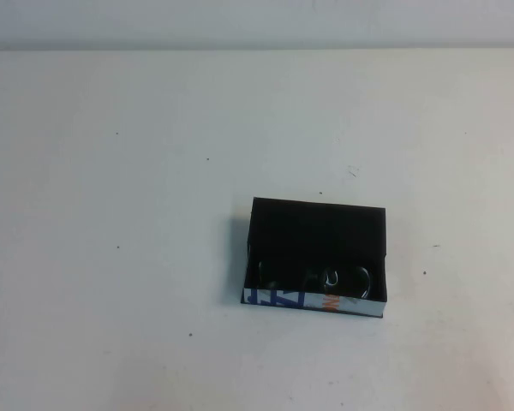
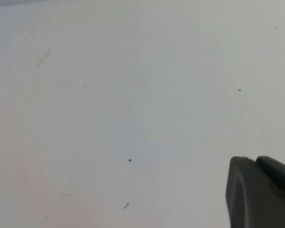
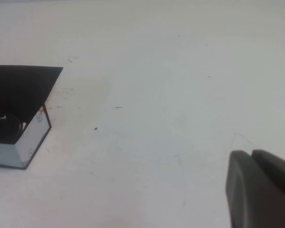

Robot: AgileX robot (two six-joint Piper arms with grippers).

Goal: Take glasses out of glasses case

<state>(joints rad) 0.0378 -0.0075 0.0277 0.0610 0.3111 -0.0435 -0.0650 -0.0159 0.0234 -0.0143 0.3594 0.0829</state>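
Note:
The glasses case (image 1: 313,301) is an open shallow black box with a white front edge bearing blue lettering and an orange mark. It sits right of the table's middle. The black glasses (image 1: 319,277) lie inside it along the front wall. Neither arm shows in the high view. My right gripper (image 3: 251,153) is shut and empty, over bare table well away from the case (image 3: 34,135), where a bit of the glasses (image 3: 4,124) shows. My left gripper (image 2: 254,159) is shut and empty over bare table. The case is out of the left wrist view.
The white table (image 1: 111,214) spreads on all sides of the case, with small dark specks. Its far edge meets a pale wall (image 1: 257,21) at the back.

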